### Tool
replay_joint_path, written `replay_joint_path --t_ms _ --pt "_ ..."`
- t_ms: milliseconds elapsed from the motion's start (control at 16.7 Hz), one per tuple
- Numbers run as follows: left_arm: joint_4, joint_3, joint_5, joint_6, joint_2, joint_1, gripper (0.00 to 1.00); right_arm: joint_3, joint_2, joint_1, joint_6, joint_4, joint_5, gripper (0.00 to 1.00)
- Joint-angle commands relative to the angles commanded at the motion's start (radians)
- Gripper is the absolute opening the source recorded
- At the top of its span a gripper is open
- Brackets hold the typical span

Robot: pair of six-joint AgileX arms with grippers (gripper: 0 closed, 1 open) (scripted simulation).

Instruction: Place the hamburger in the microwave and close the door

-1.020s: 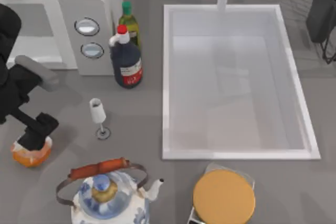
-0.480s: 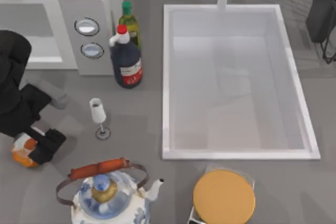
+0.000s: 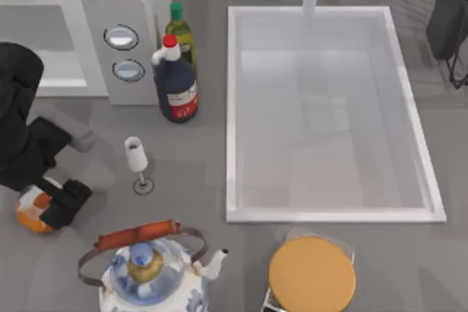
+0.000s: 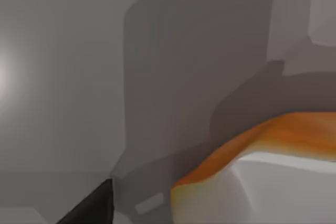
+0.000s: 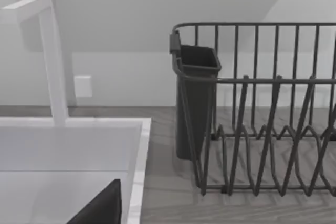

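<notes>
Near the table's left edge, left gripper [image 3: 55, 206] is low against the hamburger's side, with no grip visible.

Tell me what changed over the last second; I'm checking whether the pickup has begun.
The left arm swung in over the hamburger at the table's left edge, bringing the left pincer low against its right side. A second ago the pincer sat on top of the bun; for the last half second nothing visibly moved. A grip cannot be confirmed. The hamburger, kettle, wine glass and bottles stayed put.
</notes>
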Motion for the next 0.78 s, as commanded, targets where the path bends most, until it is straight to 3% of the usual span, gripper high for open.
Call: replay_joint_path --t_ms 480,780 --pt "0.000 0.000 0.000 0.000 0.000 0.000 0.02 0.000 0.000 0.000 0.000 0.000 0.000 1.00" --pt "0.000 0.000 0.000 0.000 0.000 0.000 0.00 0.000 0.000 0.000 0.000 0.000 0.000 1.00"
